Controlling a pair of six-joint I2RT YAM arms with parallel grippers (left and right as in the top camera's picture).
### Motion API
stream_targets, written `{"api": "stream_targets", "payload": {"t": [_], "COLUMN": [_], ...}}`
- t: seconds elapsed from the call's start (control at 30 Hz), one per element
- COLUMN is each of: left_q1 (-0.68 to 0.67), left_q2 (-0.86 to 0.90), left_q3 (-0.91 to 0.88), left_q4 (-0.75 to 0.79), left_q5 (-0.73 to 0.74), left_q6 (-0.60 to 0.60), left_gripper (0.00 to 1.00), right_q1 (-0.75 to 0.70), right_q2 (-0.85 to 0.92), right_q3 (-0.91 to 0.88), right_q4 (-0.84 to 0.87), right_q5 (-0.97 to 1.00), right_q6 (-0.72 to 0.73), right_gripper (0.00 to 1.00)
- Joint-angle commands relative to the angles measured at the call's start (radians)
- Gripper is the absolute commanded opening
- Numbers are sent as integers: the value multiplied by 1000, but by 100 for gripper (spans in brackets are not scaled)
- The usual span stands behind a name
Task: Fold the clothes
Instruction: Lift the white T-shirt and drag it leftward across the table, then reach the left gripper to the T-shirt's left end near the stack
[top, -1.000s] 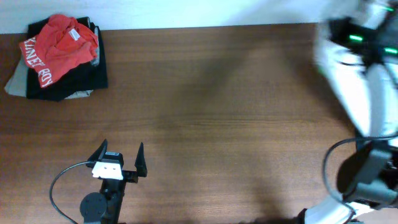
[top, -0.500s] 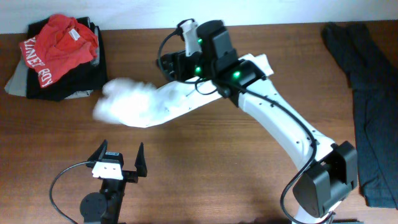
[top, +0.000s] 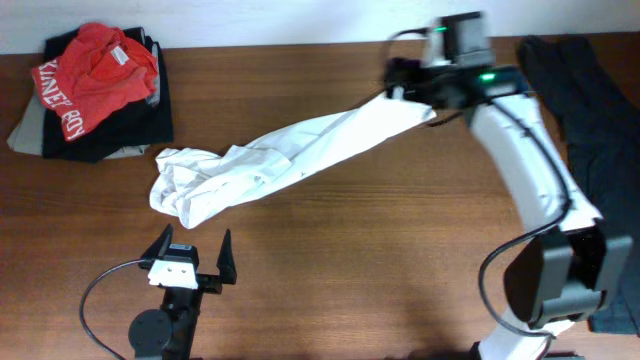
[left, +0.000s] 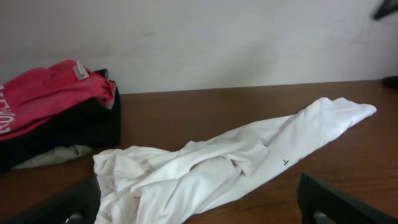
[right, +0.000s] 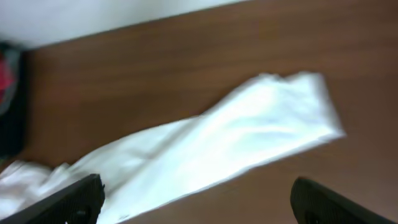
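The clothes, a white T-shirt (top: 290, 155), lie on the brown table as a long crumpled strip. It runs from a bunched end at the left (top: 185, 190) to a narrow end at the back right (top: 415, 112). My right gripper (top: 398, 80) hovers high above that narrow end, open, with nothing between its fingers; its wrist view has the shirt (right: 205, 149) below the wide-apart jaws (right: 199, 208). Near the front edge my left gripper (top: 196, 240) stands open, just in front of the bunched end. The shirt (left: 230, 162) lies across the middle of its wrist view, beyond the gripper (left: 199, 208).
A pile of folded clothes with a red shirt with white lettering (top: 95, 70) on dark garments (top: 135, 125) sits at the back left corner. A long dark garment (top: 590, 130) lies along the right edge. The right arm (top: 530, 170) reaches over the table's right side.
The right arm swung the shirt out over the table to the left, then drew back to the right. Its gripper opened and let go; the shirt now lies stretched out. The left arm stayed still.
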Motion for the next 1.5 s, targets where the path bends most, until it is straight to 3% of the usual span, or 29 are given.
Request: {"api": "stream_targets", "payload": {"t": [0.0,0.2,0.4,0.6,0.7,0.83,1.13,1.3,1.37,1.47], "left_q1": [0,0,0,-2,-2,-3,-2,-23,-81,-219], "left_q2": [-5,-5,-5,-5,13,116,787,1044,1140,1286], "left_q3": [-6,-6,-5,-5,5,100,674,839,919,1049], "left_q4": [-2,0,26,275,349,338,41,-45,-177,-415], "left_q5": [-5,-72,-41,347,382,406,433,625,525,213], "left_q6": [-10,11,9,1,-45,-44,-44,-32,-30,25], "left_gripper": [100,100,100,100,100,100,100,100,100,100], "right_q1": [-74,-137,-128,-122,-121,-120,-87,-85,-85,-85], "right_q2": [-8,69,187,227,227,227,227,227,227,227], "right_q3": [17,16,16,16,16,16,16,16,16,16], "right_q4": [-49,-31,16,-1,-1,-13,-21,-21,-21,-20], "right_q5": [11,10,-51,-64,-99,-100,-98,-95,-95,-94], "right_q6": [-3,-23,-51,23,24,25,23,16,16,16], "right_gripper": [99,99,99,99,98,99,99,99,99,99]}}
